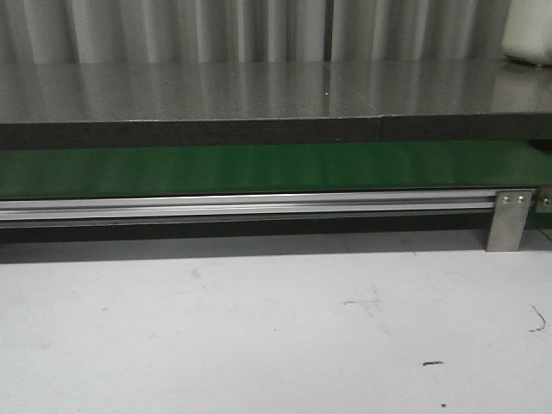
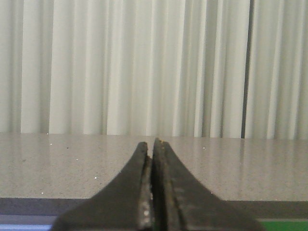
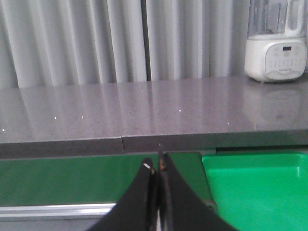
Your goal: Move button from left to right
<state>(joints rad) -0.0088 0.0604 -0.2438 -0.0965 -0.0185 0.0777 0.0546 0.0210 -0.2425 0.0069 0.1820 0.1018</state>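
No button in any view yet, so I can't say which way it lies or which arm's nearer; both my jaws, left gripper (image 2: pixel 153 147) & right gripper (image 3: pixel 159 163), are pressed together empty, facing the green belt (image 1: pixel 259 168).

One green belt (image 1: pixel 259 170), one blender (image 3: pixel 275 45), two claws (image 2: pixel 152 144) (image 3: pixel 158 166).

The green belt (image 1: pixel 259 168) looks smooth and a bit shiny. The rail (image 1: pixel 241 205) along its near edge is bright brushed metal. The grey counter (image 1: pixel 216 90) is speckled and glossy. The white table (image 1: pixel 259 328) is matt and scuffed.
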